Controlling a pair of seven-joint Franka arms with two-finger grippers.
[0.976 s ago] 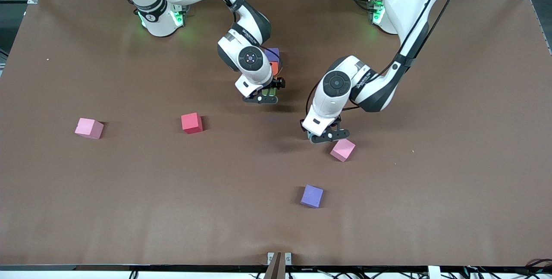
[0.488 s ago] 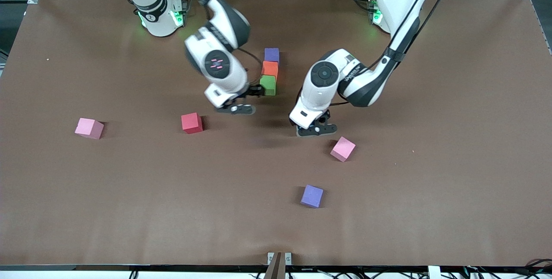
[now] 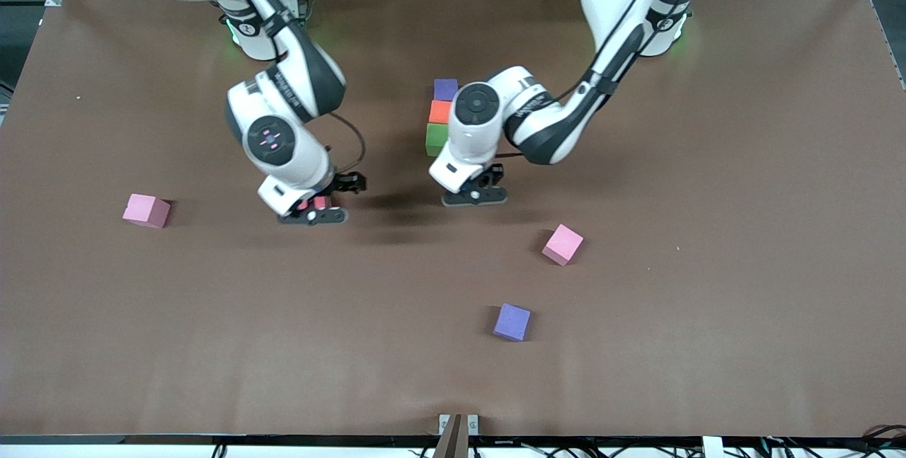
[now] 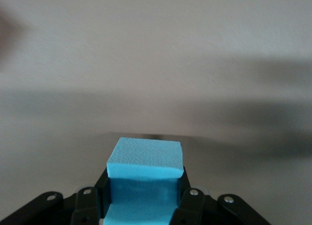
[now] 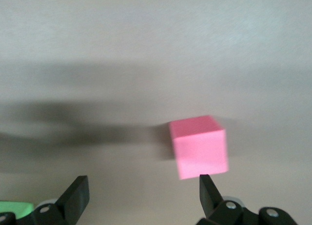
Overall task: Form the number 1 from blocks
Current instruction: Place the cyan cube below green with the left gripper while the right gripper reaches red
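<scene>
A column of three blocks lies on the table: purple [image 3: 445,88], orange [image 3: 439,112], green [image 3: 434,139]. My left gripper [image 3: 474,195] hangs over bare table close to the green end of that column. It is shut on the light blue block [image 4: 145,159], which the hand hides in the front view; the left gripper [image 4: 145,188] clamps its two sides. My right gripper [image 3: 312,211] is open over the red block [image 3: 316,203]. In the right wrist view the red block [image 5: 200,147] lies just past one fingertip of the right gripper [image 5: 142,186].
A second purple block [image 3: 512,321] lies nearer to the front camera. One pink cube [image 3: 563,244] lies between it and the left gripper. Another pink cube [image 3: 146,210] is toward the right arm's end of the table.
The right gripper left the green block in the column and swung over to the red block. The left gripper carried the light blue block from beside the pink cube toward the column.
</scene>
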